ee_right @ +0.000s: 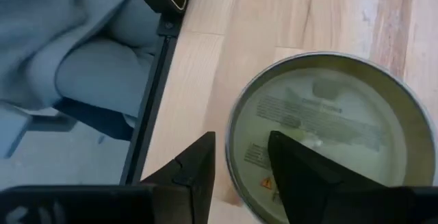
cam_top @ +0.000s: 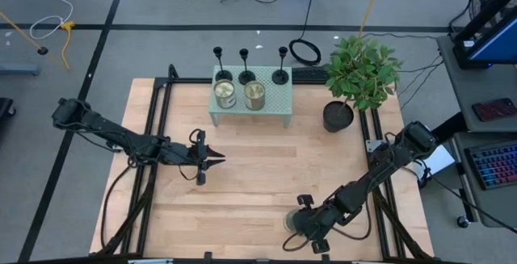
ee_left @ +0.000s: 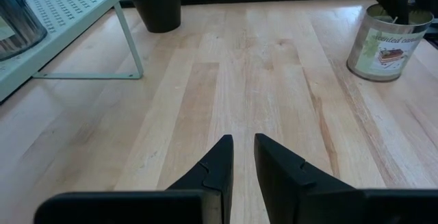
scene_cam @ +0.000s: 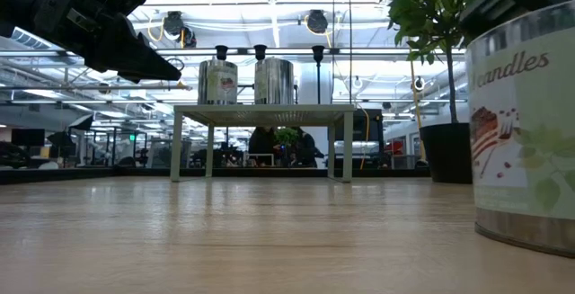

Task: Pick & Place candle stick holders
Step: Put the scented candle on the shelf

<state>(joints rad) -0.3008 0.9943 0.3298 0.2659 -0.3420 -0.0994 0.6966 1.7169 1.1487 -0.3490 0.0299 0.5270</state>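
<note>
Three black candle stick holders stand on their round bases along the far edge of the pale-green shelf; they also show in the low view. My left gripper hovers over the table's middle left, empty, its fingers almost together. My right gripper is at the near edge over a pale-green candle jar, which stands on the table. Its fingers stand apart, one outside the rim and one over the jar's inside. My right gripper comes at the jar from above, pointing down, with the rim between its two fingers. I cannot tell whether either finger touches the rim. The jar stands upright on the table.
Two more pale-green jars stand on the shelf in front of the holders. A black plant pot with a leafy plant stands at the far right. Black frame rails run along the table's left and right sides.
</note>
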